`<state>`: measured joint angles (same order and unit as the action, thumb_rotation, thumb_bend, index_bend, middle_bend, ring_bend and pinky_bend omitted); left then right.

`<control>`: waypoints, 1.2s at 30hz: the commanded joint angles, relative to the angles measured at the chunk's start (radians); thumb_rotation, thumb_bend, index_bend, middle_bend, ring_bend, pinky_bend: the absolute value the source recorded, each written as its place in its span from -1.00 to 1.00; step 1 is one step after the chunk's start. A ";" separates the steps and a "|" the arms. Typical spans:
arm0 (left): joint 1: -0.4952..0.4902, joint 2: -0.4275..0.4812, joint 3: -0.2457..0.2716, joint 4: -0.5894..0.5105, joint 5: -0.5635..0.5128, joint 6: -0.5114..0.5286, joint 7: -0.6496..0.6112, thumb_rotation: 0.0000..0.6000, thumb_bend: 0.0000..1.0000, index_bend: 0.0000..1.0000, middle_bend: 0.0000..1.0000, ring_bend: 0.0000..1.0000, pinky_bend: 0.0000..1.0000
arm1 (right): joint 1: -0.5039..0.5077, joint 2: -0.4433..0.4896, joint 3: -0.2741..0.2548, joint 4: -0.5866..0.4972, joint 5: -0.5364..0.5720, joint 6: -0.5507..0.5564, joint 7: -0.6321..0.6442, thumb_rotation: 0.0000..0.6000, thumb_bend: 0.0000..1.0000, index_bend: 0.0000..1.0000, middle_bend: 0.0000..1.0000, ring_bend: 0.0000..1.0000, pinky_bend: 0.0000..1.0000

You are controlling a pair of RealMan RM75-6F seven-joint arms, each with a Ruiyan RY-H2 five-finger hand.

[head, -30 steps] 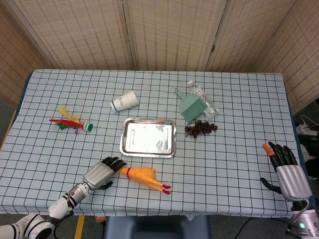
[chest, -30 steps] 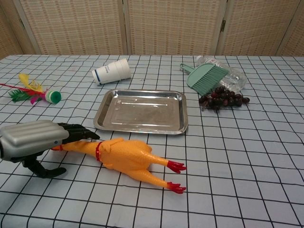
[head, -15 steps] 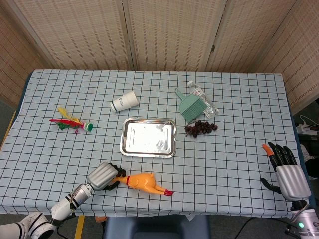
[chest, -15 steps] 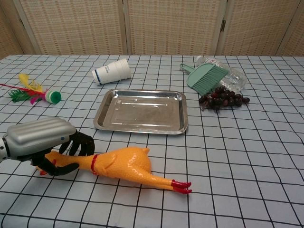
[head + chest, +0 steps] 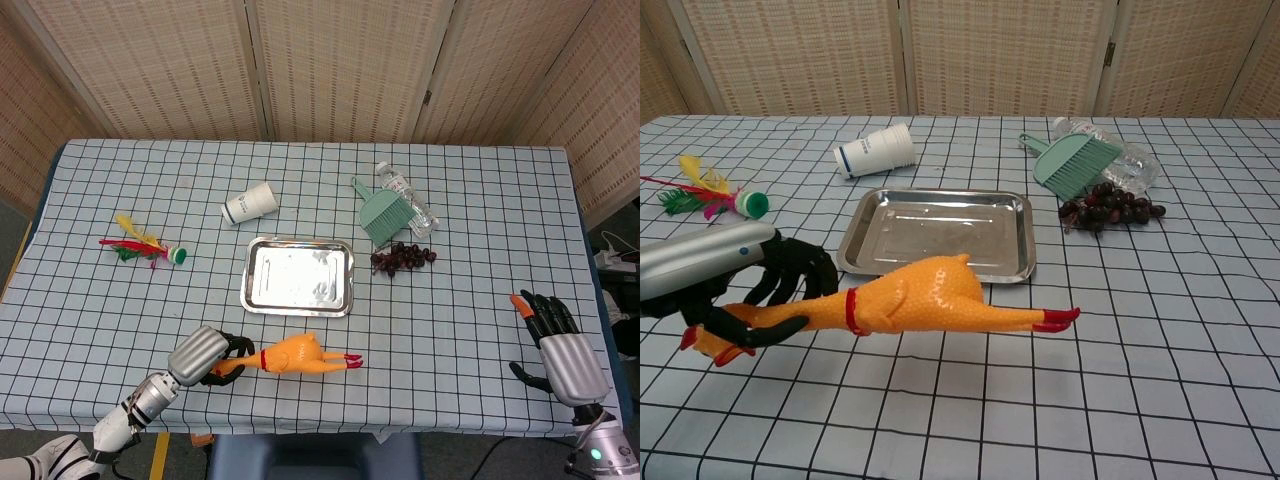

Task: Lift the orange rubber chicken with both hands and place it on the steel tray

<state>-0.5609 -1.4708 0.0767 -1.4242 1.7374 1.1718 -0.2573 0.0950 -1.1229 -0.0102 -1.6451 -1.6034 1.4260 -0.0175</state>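
Checked blue-and-white tablecloth (image 5: 480,260) runs right to the table's edges, and the action sits at the near edge: the left hand (image 5: 205,355), silver-backed with black fingers, is wrapped around the neck of the orange rubber chicken (image 5: 300,355), just behind its head. In the chest view that hand (image 5: 740,285) has its fingers curled under and over the neck, and the chicken (image 5: 915,300) stretches out level to the right, red feet pointing away, its body in front of the near rim of the rectangular steel tray (image 5: 865,235). From the head view the chicken lies just short of the tray (image 5: 252,285), between tray and table edge, with little cloth left on the near side.

Over by the right-hand edge, the right hand (image 5: 555,335) is well apart from everything, fingers spread and holding nothing. A wide stretch of bare cloth lies between it and the chicken's feet.

The tray carries nothing but reflections. Beyond it a white paper cup (image 5: 250,204) lies on its side, mouth toward the right; its inside cannot be made out. To the right sits a green plastic hand brush (image 5: 385,215) against a clear plastic bottle (image 5: 408,195) lying flat, with a bunch of dark grapes (image 5: 402,257) just in front. Far left, a feathered shuttlecock toy (image 5: 140,245) lies alone.
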 commanded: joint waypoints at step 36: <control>-0.031 0.075 -0.037 -0.209 -0.105 -0.073 0.019 1.00 0.48 0.64 0.44 0.26 0.86 | 0.625 -0.257 0.158 -0.305 0.496 -0.664 -0.173 1.00 -0.70 -1.00 -1.00 -1.00 -1.00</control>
<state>-0.5889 -1.3972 0.0407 -1.6268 1.6344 1.1030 -0.2348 0.7000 -1.3552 0.1383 -1.9646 -1.1315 0.7568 -0.1727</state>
